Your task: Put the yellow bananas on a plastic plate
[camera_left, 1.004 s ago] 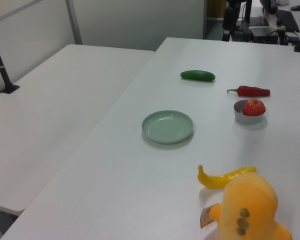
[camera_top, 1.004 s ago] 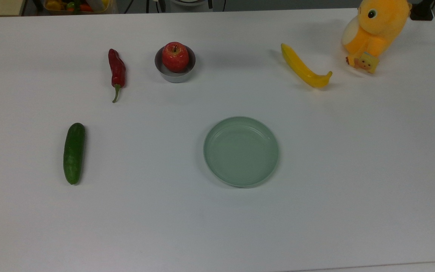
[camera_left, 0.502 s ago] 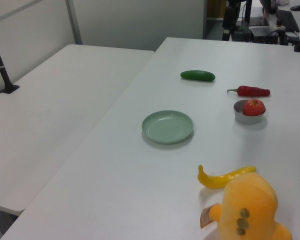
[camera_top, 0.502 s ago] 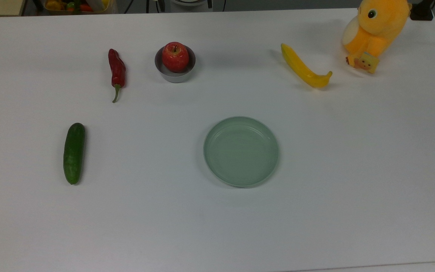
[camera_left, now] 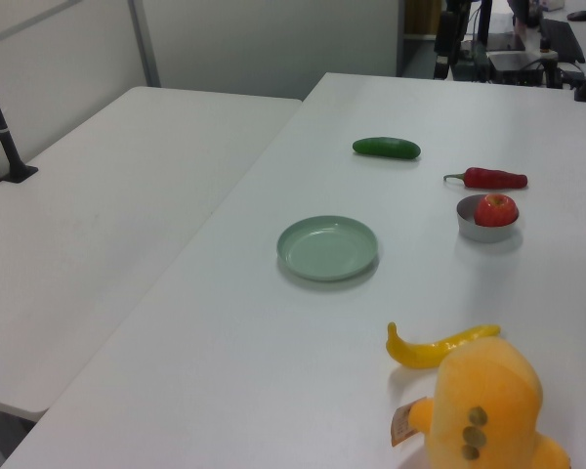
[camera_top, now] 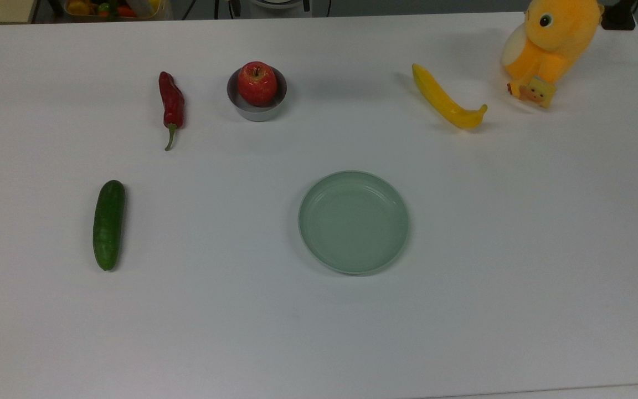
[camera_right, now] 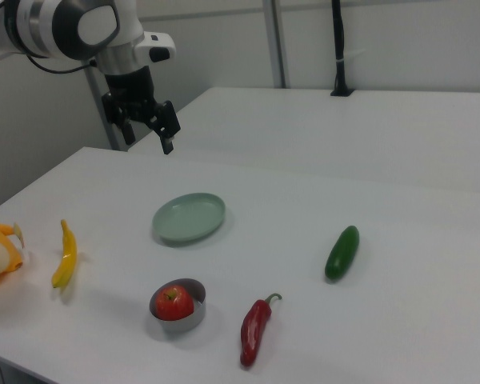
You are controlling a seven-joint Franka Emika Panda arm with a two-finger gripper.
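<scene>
Overhead, banana [camera_top: 445, 100] well apart from plate [camera_top: 352, 180]; right view's open tool [camera_right: 148, 128] high above table.

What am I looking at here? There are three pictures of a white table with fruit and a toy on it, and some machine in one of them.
All three pictures show one moment from three cameras: the top view looks down on the white table, the left view and the right view look across it from opposite sides.

The machine in the right view is a robot arm. At its end is a two-finger gripper, its hand, hanging in the air above the table and holding nothing.

On the table lie a slim yellow banana, a round pale green plastic plate with nothing on it, a dark green cucumber, a red chilli pepper and a red apple sitting in a small grey bowl. An orange-yellow plush toy stands near the banana, apart from it.
</scene>
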